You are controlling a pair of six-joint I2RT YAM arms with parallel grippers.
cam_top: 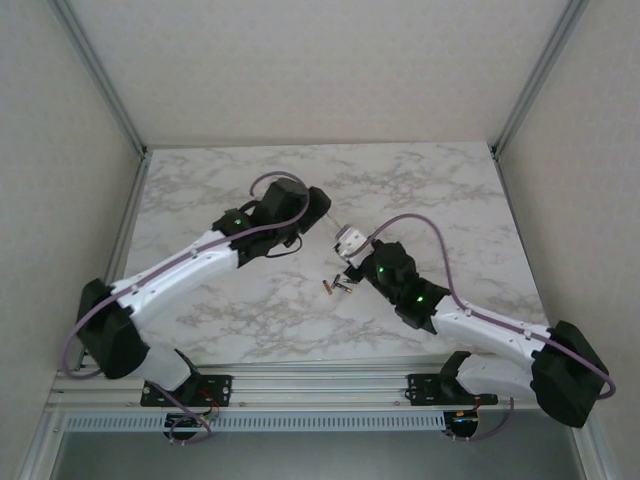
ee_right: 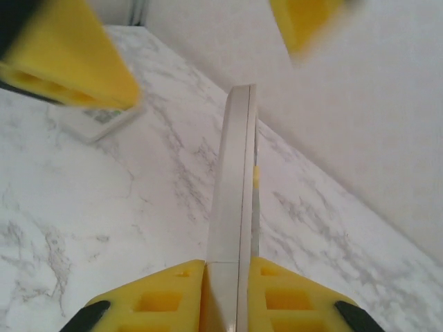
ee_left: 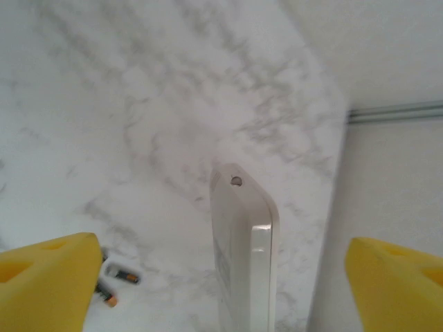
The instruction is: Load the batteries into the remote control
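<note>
The remote control (ee_right: 232, 194) is a thin white slab seen edge-on, and my right gripper (ee_right: 228, 266) is shut on its near end, yellow fingers (ee_right: 163, 297) pressed to both faces. From the left wrist view the remote control (ee_left: 246, 256) stands on edge in the gap of my left gripper (ee_left: 223, 249), which is open, its fingers (ee_left: 41, 283) well clear on either side. In the top view the two grippers, left (cam_top: 322, 207) and right (cam_top: 350, 245), meet mid-table. The batteries (cam_top: 333, 286) lie loose on the marble just in front of them, dark with orange ends (ee_left: 123, 277).
A flat white piece with grey markings (ee_right: 93, 124) lies on the marble table (cam_top: 450, 190) under the left gripper's finger. Pale enclosure walls (cam_top: 590, 200) with metal posts ring the table. A metal rail (cam_top: 320, 385) carries the arm bases at the near edge.
</note>
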